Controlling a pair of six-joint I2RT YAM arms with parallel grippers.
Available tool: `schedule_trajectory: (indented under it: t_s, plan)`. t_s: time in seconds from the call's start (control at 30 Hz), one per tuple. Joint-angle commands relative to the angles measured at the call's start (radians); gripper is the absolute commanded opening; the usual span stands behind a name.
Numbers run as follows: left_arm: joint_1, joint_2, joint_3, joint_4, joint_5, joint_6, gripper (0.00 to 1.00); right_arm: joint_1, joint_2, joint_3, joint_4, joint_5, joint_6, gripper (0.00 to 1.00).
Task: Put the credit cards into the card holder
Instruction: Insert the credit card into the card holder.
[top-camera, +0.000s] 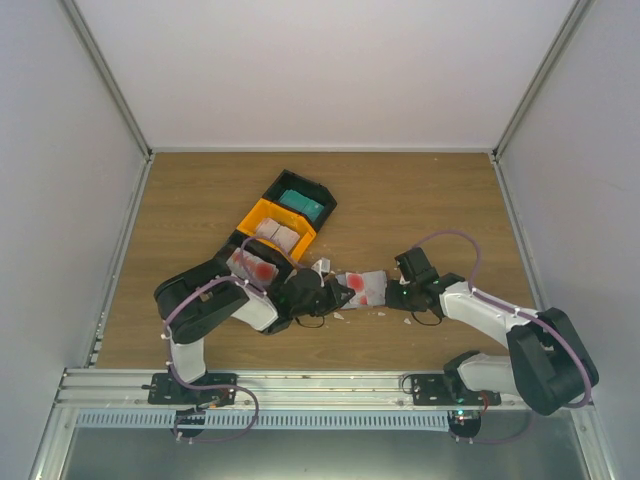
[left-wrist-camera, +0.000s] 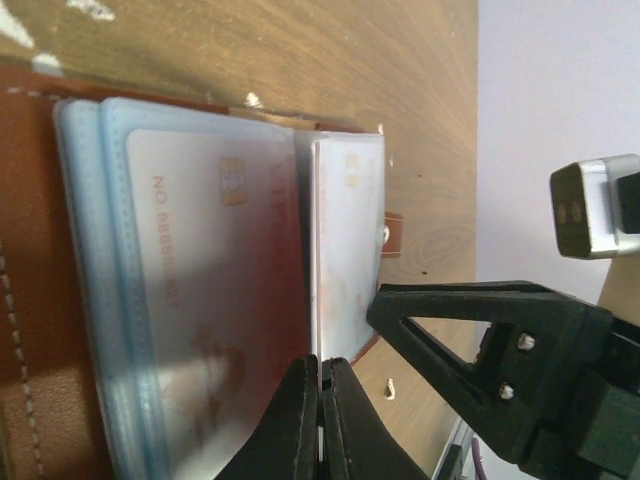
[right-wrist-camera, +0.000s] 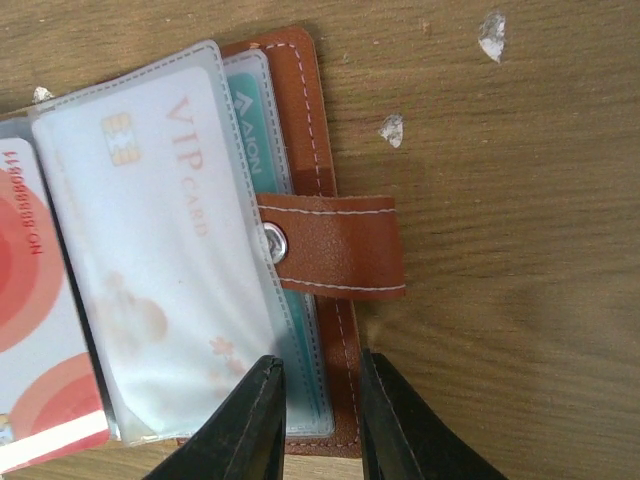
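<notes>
A reddish-brown leather card holder (top-camera: 365, 288) lies open and flat on the wood table (top-camera: 420, 200). Its clear sleeves (left-wrist-camera: 85, 250) are fanned out and its snap tab (right-wrist-camera: 340, 245) sticks out sideways. A pale VIP card (right-wrist-camera: 170, 250) fills the top sleeve, with a teal card (right-wrist-camera: 250, 140) beneath and a white card (right-wrist-camera: 30, 290) with red circles alongside. Farther back lie teal cards (top-camera: 300, 205), whitish cards (top-camera: 280, 235) and red-marked cards (top-camera: 255, 265).

The brown wooden table (top-camera: 420, 200) is seen from above and behind the arm bases. The open reddish-brown leather card holder (right-wrist-camera: 300, 60) is framed closely by both wrist cameras, from opposite sides.
</notes>
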Motion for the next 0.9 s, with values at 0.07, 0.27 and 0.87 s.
schedule_trajectory:
  t_s: [0.07,0.27,0.87]
  plan:
    - [-0.016,0.061,0.011,0.079,-0.018,-0.032,0.0,0.002,0.016,-0.036,-0.019,-0.023,0.015,0.23]
    - [-0.016,0.091,0.032,0.072,-0.024,-0.045,0.0,0.003,0.005,-0.043,-0.016,-0.028,0.017,0.23]
    - [-0.033,0.157,0.07,0.072,0.002,-0.071,0.0,0.005,-0.002,-0.053,0.015,-0.082,0.018,0.24]
